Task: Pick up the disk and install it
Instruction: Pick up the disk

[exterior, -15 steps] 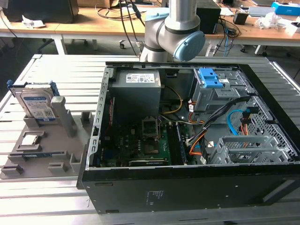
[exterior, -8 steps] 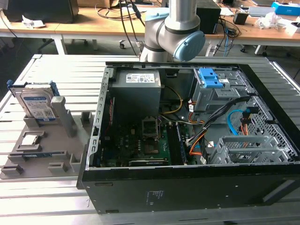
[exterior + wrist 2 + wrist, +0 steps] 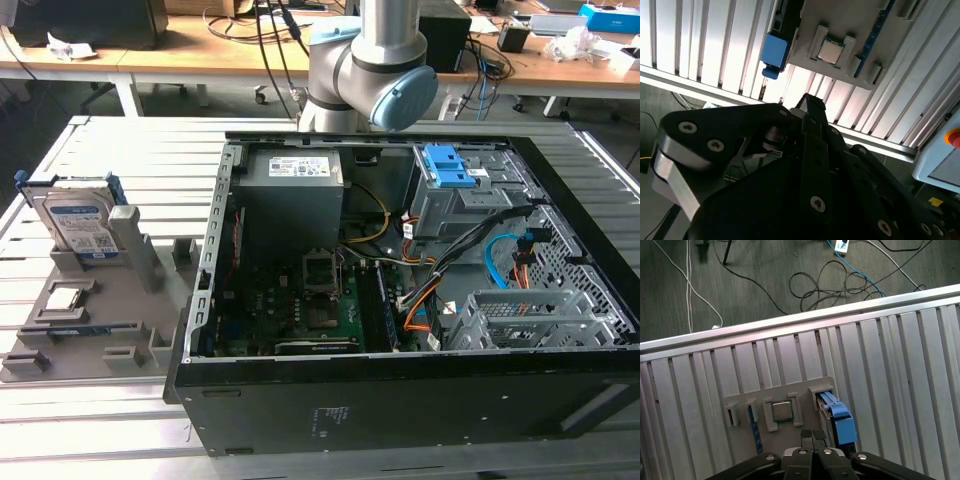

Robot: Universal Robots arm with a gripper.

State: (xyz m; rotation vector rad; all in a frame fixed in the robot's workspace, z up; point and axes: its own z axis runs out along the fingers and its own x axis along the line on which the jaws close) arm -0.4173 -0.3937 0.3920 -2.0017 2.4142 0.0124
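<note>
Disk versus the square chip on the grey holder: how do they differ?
The silver-grey rectangular disk with blue frame stands on edge; the small square silver chip lies flat in a recess. The disk is larger and carries a blue-and-white label; the chip is bare metal. Both sit on the grey plastic holder.

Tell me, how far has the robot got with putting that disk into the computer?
Nothing looks done yet: the disk stands upright in its grey holder, outside the open computer case. Nothing is in hand: in the first wrist view the gripper hangs above the holder, shut and empty, close to the disk's blue frame. Picking up and installing are both left.
</note>
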